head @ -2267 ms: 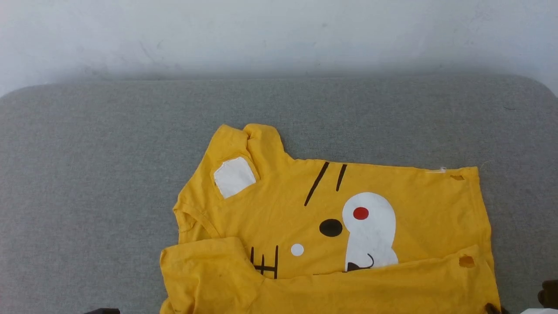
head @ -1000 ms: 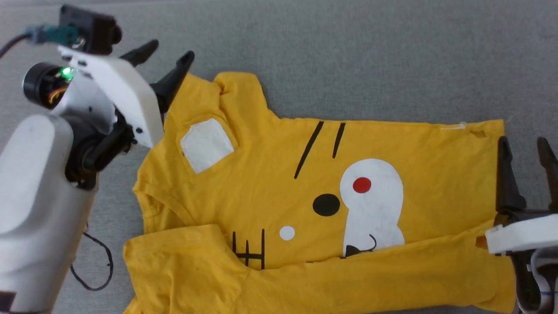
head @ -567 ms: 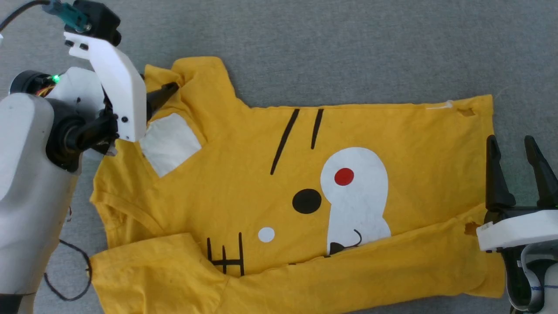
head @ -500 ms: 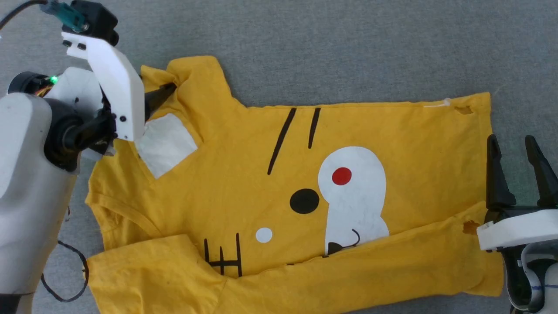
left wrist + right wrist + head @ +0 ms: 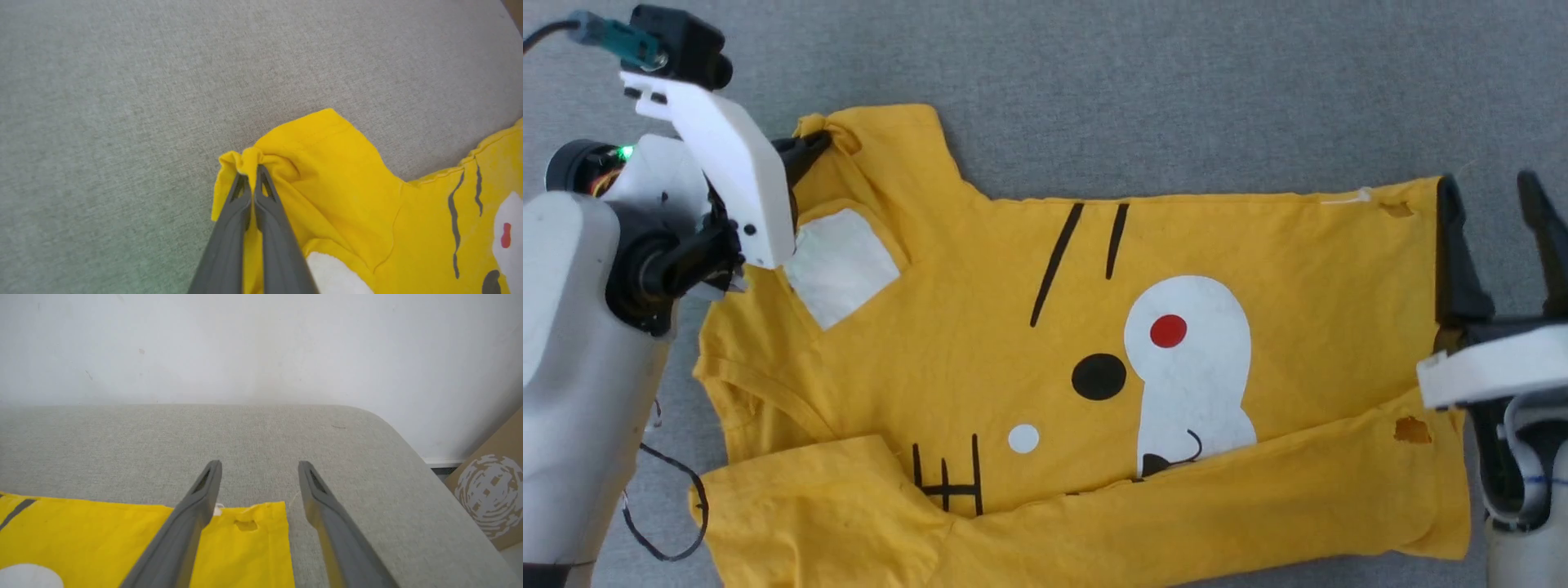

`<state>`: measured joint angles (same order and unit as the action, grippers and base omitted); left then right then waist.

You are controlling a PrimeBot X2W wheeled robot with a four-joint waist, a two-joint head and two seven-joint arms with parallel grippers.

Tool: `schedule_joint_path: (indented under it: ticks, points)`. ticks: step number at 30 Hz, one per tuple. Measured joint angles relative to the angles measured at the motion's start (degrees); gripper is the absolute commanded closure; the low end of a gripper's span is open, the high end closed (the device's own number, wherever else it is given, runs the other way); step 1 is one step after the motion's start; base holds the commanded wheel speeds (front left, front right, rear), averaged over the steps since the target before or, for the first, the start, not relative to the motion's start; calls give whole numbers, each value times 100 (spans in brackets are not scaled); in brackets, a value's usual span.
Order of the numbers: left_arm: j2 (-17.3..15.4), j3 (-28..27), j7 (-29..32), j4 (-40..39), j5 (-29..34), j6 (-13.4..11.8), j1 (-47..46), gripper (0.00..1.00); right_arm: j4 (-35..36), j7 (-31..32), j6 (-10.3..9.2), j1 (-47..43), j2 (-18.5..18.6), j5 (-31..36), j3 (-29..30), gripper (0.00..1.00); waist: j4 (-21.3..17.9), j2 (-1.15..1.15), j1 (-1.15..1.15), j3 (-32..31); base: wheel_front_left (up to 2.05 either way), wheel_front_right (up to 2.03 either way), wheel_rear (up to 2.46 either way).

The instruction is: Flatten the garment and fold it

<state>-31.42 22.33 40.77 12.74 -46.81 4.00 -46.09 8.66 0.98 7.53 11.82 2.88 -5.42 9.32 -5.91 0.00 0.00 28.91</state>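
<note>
In the head view the garment [image 5: 1094, 367] lies print-up on the grey padded surface [image 5: 1176, 90], collar end toward the robot's left and hem toward its right. Its near long edge is turned over the print as a plain yellow flap [image 5: 1176, 523], so the step in hand looks like the folding, already begun. The left gripper [image 5: 813, 145] reaches in from the left on a bent, pale forearm, its dark fingers pressed together on the far tip of the sleeve [image 5: 890, 155]. The right gripper [image 5: 1486, 184] stands at the hem with its fingers pointing away from the robot and spread wide, one over the cloth's edge and the other over bare surface. A thin black cable [image 5: 678, 523] loops beside the left arm. In the left wrist view the two fingers meet on a small bunched knot of yellow cloth at the sleeve's corner, the rest of the sleeve fanning out to the right. In the right wrist view the spread fingers straddle the far hem corner [image 5: 269, 522], near a small hole [image 5: 246, 525], and grip nothing; whether they touch the cloth cannot be told. A white wall [image 5: 245, 343] and a cardboard box [image 5: 490, 494] lie beyond. The next move probably calls for this gripper to close on that corner, so both arms can fold the far side over.
</note>
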Motion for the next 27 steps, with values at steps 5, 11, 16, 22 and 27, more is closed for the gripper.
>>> schedule_joint_path:
  ticks: [5,11,16,22,27]
  points:
    - [46,-11,-202,-89,-16,44,136,100,233,799,0,501,-4,-12,135,0,169,0,0,-138,0,0,0]
    - [65,-12,-253,-259,-56,48,175,100,-48,2654,1,714,11,188,530,0,360,0,0,-145,0,0,0]
    - [71,-5,-252,-288,-64,48,192,100,-230,3624,1,719,330,-12,386,0,426,0,0,7,0,0,0]
    - [71,-2,-252,-308,-71,48,193,100,-509,3784,1,888,609,-261,315,0,471,0,0,196,0,0,0]
    - [67,-5,-246,-326,-111,49,170,100,-716,3864,0,1162,619,-375,359,71,507,0,0,317,0,0,0]
